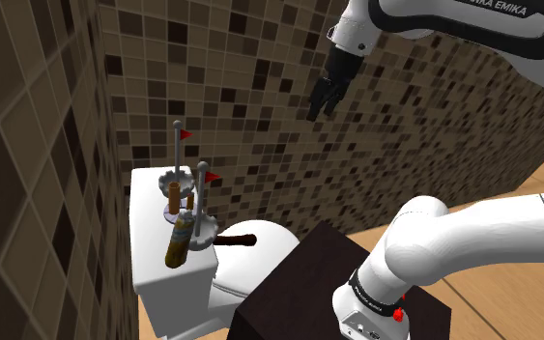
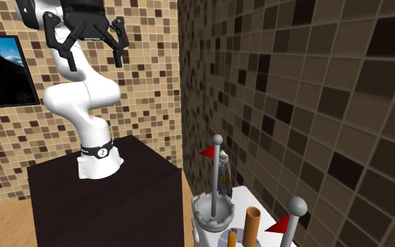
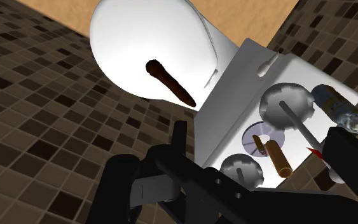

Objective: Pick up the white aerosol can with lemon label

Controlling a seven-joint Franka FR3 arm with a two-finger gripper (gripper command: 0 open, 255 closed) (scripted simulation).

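Arm [image 1: 463,237] on my feed: glossy white rounded links, dark joints. Pale "EMIKA" lettering [image 1: 516,12] on dark band along upper link. Black collar [image 1: 376,295] near base, small red mark on it; I see white marks there from second exterior view. Gripper [image 1: 321,113] all black, angular body, two slim fingers [image 2: 119,45].

Open air lies between the gripper [image 1: 324,101], which hangs high with its fingers apart, and the toilet tank [image 1: 149,188], so the way down from above is free. On the tank top a tall flagged pole [image 1: 178,150], a shorter flagged pole [image 1: 205,193] and a brown tube [image 1: 191,201] crowd the can [image 1: 176,241] just beside them. The tiled wall [image 1: 38,145] closes the tank's far side.
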